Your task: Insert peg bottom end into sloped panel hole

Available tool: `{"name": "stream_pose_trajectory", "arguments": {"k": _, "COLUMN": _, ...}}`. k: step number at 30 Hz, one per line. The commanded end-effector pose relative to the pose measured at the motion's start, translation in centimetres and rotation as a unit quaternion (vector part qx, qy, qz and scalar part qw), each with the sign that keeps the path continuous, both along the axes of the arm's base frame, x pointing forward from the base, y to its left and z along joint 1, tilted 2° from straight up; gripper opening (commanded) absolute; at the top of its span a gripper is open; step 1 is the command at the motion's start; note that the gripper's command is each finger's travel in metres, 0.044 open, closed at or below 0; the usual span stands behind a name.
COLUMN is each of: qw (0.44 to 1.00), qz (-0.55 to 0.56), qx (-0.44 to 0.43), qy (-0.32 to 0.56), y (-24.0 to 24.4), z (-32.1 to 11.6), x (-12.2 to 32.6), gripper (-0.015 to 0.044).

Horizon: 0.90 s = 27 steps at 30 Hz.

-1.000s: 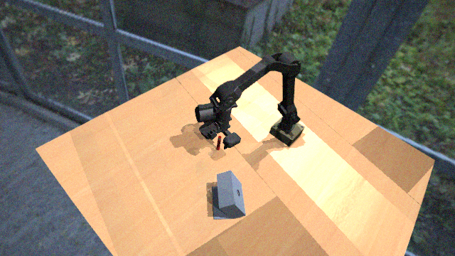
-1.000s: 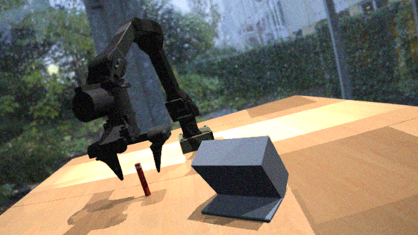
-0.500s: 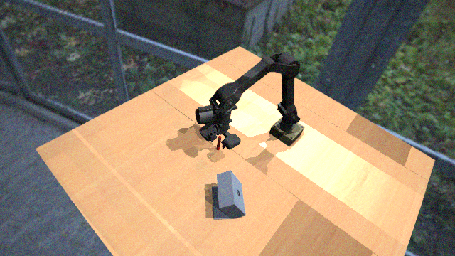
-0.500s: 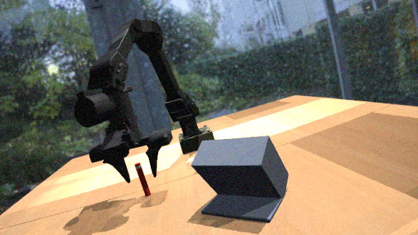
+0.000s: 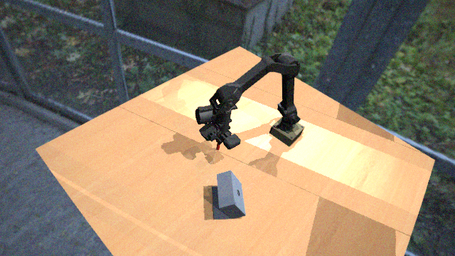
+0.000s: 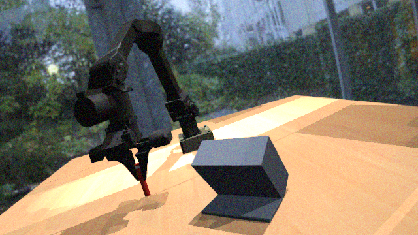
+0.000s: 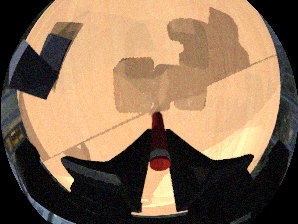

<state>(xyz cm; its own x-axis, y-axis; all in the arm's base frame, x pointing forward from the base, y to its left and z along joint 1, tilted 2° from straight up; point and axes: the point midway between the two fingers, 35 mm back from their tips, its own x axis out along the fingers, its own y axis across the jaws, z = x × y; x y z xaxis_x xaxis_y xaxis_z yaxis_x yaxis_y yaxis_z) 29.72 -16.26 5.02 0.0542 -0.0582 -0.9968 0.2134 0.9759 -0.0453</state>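
With its bottom end well apart from the grey sloped block [image 5: 230,193] [image 6: 240,166] [image 7: 32,72] — the red cylindrical peg [image 5: 218,146] [image 6: 144,184] [image 7: 159,137] — is clenched in the black pincer [image 5: 219,141] [image 6: 141,176] [image 7: 158,132].

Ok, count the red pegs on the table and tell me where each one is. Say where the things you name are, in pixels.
1: the red peg [image 5: 218,146] [image 6: 144,187] [image 7: 158,131] is between the gripper's [image 5: 218,144] [image 6: 140,177] [image 7: 159,137] fingers; others could be hidden behind the block [image 5: 227,192] [image 6: 232,153] [image 7: 33,72].

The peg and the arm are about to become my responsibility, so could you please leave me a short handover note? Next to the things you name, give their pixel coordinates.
Gripper [image 5: 218,143] [image 6: 141,179] [image 7: 158,132]: shut on the red peg [image 5: 218,146] [image 6: 145,187] [image 7: 158,132], its lower end sticking out below the fingers.
Sloped panel [image 5: 227,190] [image 6: 228,153] [image 7: 32,72]: on the table, away from the peg; its hole [image 5: 238,193] shows in the top view.
Done: peg gripped.
Left: carry it over, line it up, push to the bottom, let go, move away.
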Motion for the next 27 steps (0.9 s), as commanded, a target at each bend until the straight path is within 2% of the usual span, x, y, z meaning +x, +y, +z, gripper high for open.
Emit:
{"name": "stream_pose_trajectory", "arguments": {"k": 1, "qw": 1.000, "qz": 0.000, "qx": 0.000, "qy": 0.000, "y": 0.0, "z": 0.1, "x": 0.0, "gripper": 0.0000}}
{"name": "stream_pose_trajectory", "arguments": {"k": 21, "qw": 1.000, "qz": 0.002, "qx": 0.002, "qy": 0.000, "y": 0.2, "z": 7.7, "x": -0.3, "gripper": 0.0000}}
{"name": "stream_pose_trajectory", "arguments": {"k": 27, "qw": 1.000, "qz": 0.006, "qx": 0.001, "qy": 0.001, "y": 0.3, "z": 8.0, "x": -0.3, "gripper": 0.0000}}
